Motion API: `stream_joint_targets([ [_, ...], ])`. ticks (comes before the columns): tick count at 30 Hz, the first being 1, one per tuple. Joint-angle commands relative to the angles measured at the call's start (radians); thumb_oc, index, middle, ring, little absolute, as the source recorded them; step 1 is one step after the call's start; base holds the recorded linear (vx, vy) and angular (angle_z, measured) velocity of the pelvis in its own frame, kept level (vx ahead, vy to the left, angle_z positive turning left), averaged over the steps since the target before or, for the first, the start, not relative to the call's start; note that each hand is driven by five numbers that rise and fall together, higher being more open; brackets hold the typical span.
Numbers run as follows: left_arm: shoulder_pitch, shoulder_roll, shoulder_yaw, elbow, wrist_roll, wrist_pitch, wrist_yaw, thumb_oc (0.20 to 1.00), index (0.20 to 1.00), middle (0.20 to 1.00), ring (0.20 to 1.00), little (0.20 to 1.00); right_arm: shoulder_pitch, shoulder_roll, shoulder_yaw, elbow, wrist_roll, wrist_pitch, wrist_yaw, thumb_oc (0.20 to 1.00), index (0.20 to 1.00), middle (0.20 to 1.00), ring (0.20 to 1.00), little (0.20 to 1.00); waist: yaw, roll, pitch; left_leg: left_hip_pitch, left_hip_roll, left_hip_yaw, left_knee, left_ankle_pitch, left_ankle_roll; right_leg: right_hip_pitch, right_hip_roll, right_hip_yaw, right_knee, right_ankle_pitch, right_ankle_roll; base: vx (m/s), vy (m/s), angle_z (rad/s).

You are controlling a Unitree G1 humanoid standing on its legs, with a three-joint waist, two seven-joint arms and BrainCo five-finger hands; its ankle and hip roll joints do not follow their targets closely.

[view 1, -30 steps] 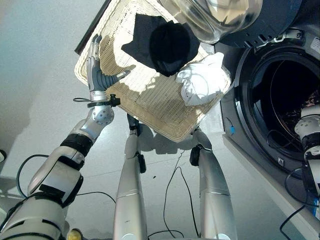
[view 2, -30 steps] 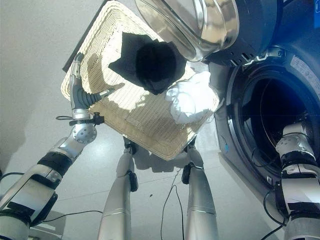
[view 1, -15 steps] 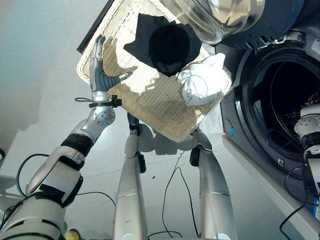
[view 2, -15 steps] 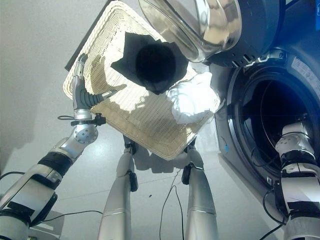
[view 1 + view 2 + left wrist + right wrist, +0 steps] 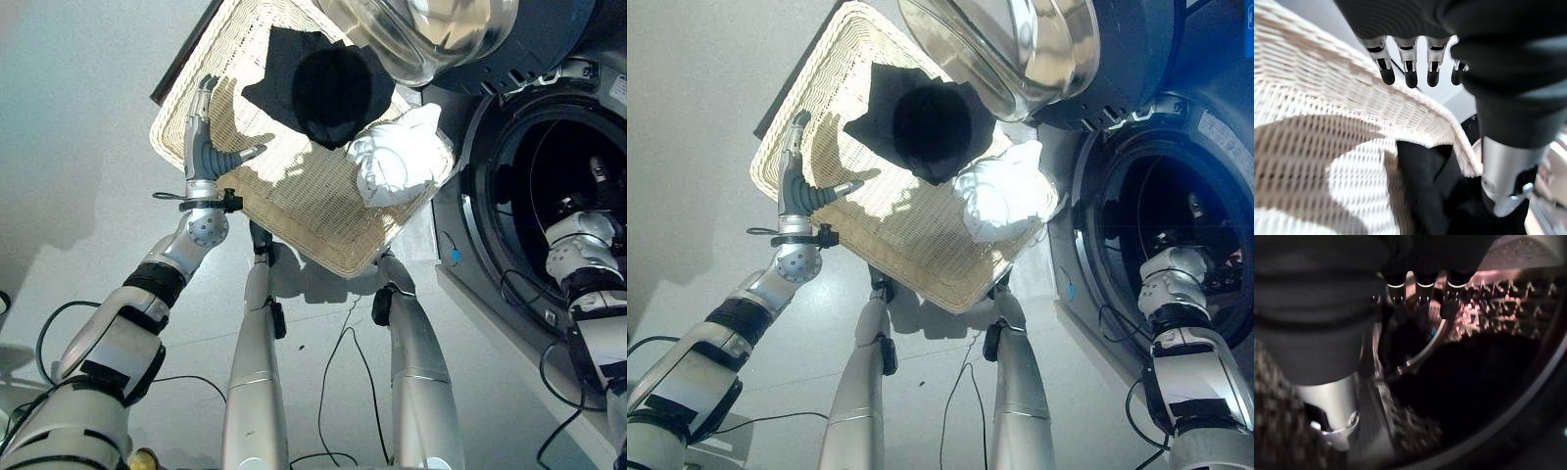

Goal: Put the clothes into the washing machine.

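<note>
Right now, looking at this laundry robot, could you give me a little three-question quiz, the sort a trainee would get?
1. True or false: the white garment lies inside the washing machine drum.
2. Which hand is over the wicker basket? A) left hand B) right hand C) both
3. Fill in: beside the white garment in the basket lies a ____ garment.

Key: 1. False, it lies in the basket. 2. A; the right hand reaches into the drum. 3. Black.
</note>
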Motion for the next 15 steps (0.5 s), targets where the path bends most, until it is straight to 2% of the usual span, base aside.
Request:
stream_joint_targets([
  [1,-0.050,-0.019,0.014,-0.008,0.077,-0.004,0.041,1.000,1.000,1.000,1.000,1.000,0.033,-0.040,0.028,-0.016,-0.050,-0.025,-0.006,1.000,1.000,1.000,1.000,1.000,0.004,-0.002,-0.016,-0.045,-0.002,-0.017,0.061,-0.061,-0.024,0.021,-0.027,0.014,-0.106,0.101,0.148,0.00,0.075,-0.04],
  [7,-0.068,-0.022,-0.001,-0.001,0.143,0.013,0.079,1.000,1.000,1.000,1.000,1.000,0.082,0.005,0.038,-0.051,-0.096,-0.032,-0.028,1.000,1.000,1.000,1.000,1.000,-0.007,0.002,-0.016,-0.052,-0.002,-0.005,0.066,-0.061,-0.024,0.008,-0.026,0.026,-0.100,0.095,0.147,0.01,0.036,-0.07],
  [15,-0.121,-0.019,-0.065,0.034,0.318,0.040,0.151,1.000,1.000,1.000,1.000,1.000,0.113,0.036,0.052,-0.020,-0.140,-0.035,0.007,1.000,1.000,1.000,1.000,1.000,-0.021,-0.002,-0.016,-0.061,0.003,0.008,0.072,-0.060,-0.026,-0.005,-0.023,0.034,-0.094,0.095,0.147,0.00,0.000,0.00],
])
